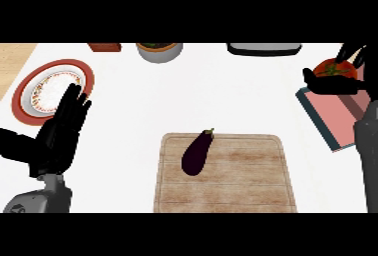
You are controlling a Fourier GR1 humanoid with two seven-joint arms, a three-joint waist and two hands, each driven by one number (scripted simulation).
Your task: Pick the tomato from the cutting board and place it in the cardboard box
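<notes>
Red round tomato [336,68] with green stalk, far right of the frame near the upper edge, well apart from the pale wooden cutting board [225,195] at lower centre. Clasped in the black right hand [334,85], fingers and thumb curled round it, part of the fruit hidden behind them. Just below and beside that hand, at the right edge, a shallow box [330,119] with pinkish floor and dark blue-grey walls, only partly within the frame; tomato held over its upper end, height above it impossible to judge. Grey right forearm [366,160] rising along the right edge.

On the board, lying a little left of its middle, one dark purple eggplant [197,154], stalk end pointing to the upper right, tilted slightly from vertical, its tip close to the board's upper edge.

At lower left, black left hand [63,127], fingers straight and held upward, resting open with nothing in it; fingertips overlapping the lower right rim of a round plate with wide orange-red rim and white patterned centre [29,85] at upper left. Grey left forearm [40,200] in the lower left corner.

Along the upper edge: small reddish-brown block [105,47] left of centre, grey round pot with dark contents [159,51] beside it, dark-rimmed grey tray [264,48] further right, each cut off by the frame. White counter top [221,95] throughout, light wood strip [15,57] in the upper left corner.
</notes>
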